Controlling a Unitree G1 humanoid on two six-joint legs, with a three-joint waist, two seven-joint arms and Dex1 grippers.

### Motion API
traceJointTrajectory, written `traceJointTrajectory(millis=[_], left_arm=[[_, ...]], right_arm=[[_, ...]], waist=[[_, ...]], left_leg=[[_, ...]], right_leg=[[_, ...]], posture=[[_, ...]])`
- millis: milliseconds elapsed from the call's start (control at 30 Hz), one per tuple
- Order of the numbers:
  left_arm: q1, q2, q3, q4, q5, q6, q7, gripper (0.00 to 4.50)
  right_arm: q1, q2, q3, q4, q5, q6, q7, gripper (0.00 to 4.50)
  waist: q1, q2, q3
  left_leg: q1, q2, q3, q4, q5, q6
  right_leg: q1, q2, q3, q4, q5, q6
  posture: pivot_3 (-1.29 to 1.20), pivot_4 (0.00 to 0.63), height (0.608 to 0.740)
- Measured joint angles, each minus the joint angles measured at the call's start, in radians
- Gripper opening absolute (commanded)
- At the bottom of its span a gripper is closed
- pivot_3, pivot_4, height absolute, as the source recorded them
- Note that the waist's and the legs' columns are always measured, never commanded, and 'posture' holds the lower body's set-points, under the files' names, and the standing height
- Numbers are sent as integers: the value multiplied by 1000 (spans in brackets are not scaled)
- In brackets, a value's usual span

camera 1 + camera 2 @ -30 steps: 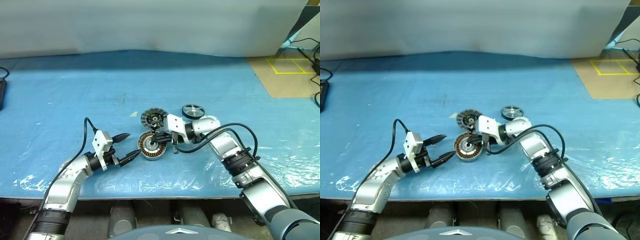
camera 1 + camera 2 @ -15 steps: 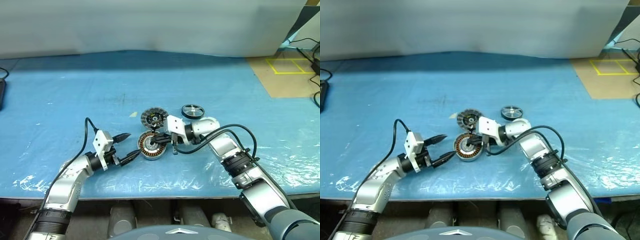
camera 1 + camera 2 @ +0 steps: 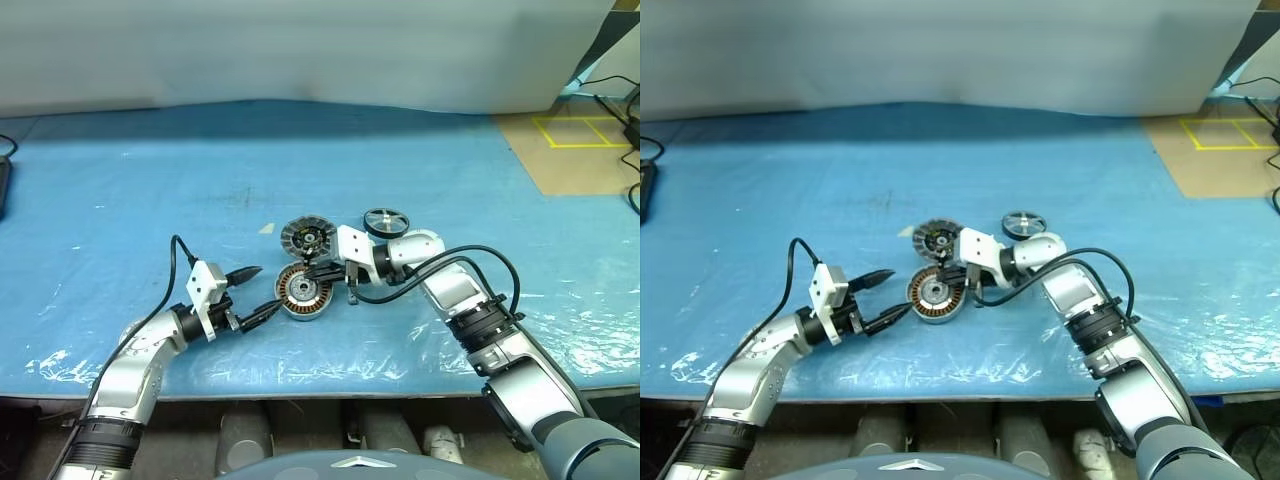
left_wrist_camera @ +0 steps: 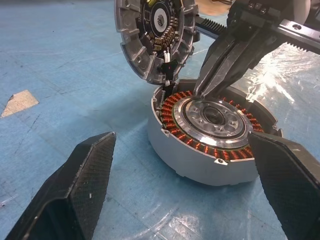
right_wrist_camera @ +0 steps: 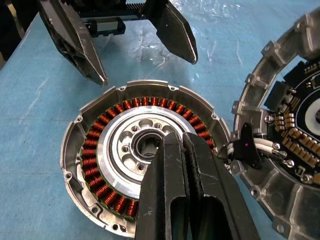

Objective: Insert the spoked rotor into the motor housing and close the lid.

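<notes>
The motor housing (image 3: 303,292), a silver cup with copper windings around a pale centre, lies flat on the blue table. The lid (image 3: 307,237), a slotted silver disc, stands tilted just behind it, joined to it by short white wires. The spoked rotor (image 3: 386,221), a dark wheel, lies to the right of the lid, behind my right arm. My right gripper (image 5: 176,140) is shut with nothing between its fingers; its tips sit over the housing's pale centre beside the windings. My left gripper (image 3: 265,290) is open, level, just left of the housing, with a finger to each side of it in the left wrist view.
A wrinkled blue plastic sheet (image 3: 150,180) covers the table, whose front edge runs just below both arms. A small beige scrap (image 3: 266,228) lies left of the lid. A brown board with yellow tape (image 3: 585,140) and cables sit at the far right.
</notes>
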Motion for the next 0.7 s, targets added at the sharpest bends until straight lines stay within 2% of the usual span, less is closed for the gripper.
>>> traceJointTrajectory(millis=[433,700], left_arm=[[2,-2,0,0,6,-1,2,4434],[3,-3,0,0,7,-1,3,4434]], right_arm=[[-1,42,20,75,-18,-45,-20,70],[-9,34,25,92,-37,-77,-42,70]], waist=[[-1,0,0],[0,0,0]], left_leg=[[1,0,0,0,0,0],[15,-1,0,-2,0,0]], right_leg=[[0,0,0,0,0,0],[13,-1,2,0,0,1]], posture=[[0,150,740],[0,150,740]])
